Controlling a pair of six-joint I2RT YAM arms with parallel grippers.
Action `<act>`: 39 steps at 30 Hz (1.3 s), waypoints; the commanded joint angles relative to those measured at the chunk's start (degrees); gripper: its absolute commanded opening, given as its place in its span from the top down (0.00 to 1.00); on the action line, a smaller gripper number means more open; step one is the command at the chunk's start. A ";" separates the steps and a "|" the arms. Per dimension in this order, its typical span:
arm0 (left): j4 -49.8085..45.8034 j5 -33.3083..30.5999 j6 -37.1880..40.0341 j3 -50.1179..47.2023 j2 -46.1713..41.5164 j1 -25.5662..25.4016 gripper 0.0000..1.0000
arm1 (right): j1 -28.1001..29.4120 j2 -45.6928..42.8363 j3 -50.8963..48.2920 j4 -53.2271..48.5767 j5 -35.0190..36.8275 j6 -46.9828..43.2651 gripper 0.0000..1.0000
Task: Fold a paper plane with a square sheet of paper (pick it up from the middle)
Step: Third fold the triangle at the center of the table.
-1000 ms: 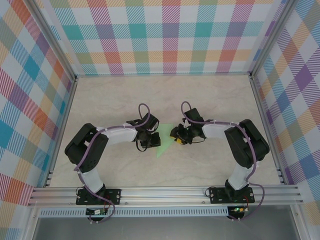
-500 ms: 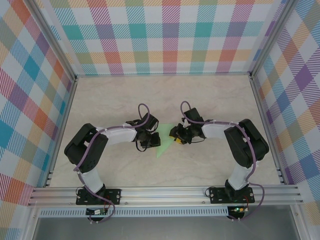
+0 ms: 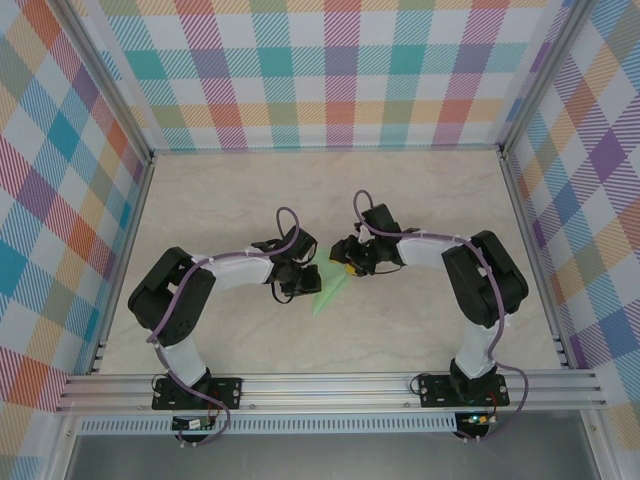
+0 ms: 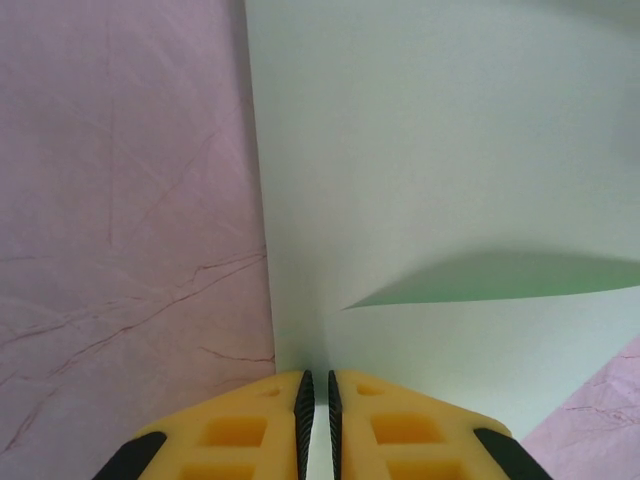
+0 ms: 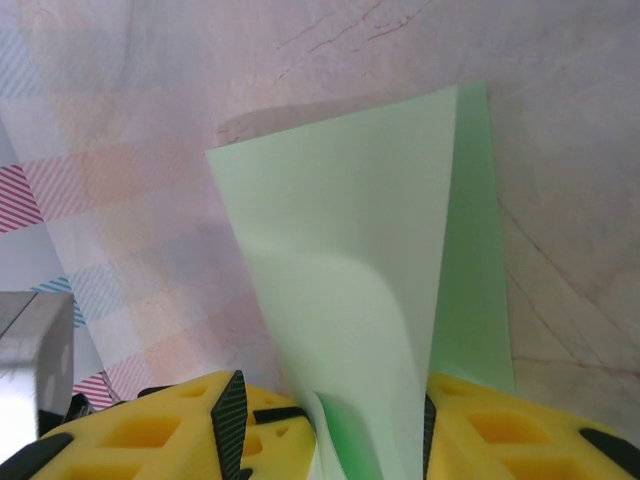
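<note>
Marble-look table (image 3: 430,210): firm bed; flatten the crease against it.
Paper plane (image 3: 331,291): half-folded, mid-table between both grippers, one flap raised.
Left gripper (image 4: 316,385): clenched on the paper's edge; should anchor without tugging.
Right gripper (image 5: 330,410): released, jaws straddling the flap; lay it down aligned, then press.

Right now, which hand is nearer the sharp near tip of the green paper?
Left. The left hand pinches the green paper at its edge, just up-left of that tip; the right hand sits open around the sheet's far end.
</note>
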 commanded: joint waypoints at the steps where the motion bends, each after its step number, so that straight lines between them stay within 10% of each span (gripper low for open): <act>1: -2.52 -1.55 1.31 -1.60 -0.05 0.37 0.84 | -0.44 1.74 2.41 -1.15 -2.55 -2.23 0.54; 25: -2.65 -1.93 1.50 -1.93 -5.39 0.38 0.81 | -0.53 4.62 7.28 -8.88 -3.60 -7.38 0.78; 39: -2.54 -13.57 -3.95 -6.57 -17.35 -8.84 0.53 | -0.53 3.74 7.70 -9.96 -6.37 -8.33 0.75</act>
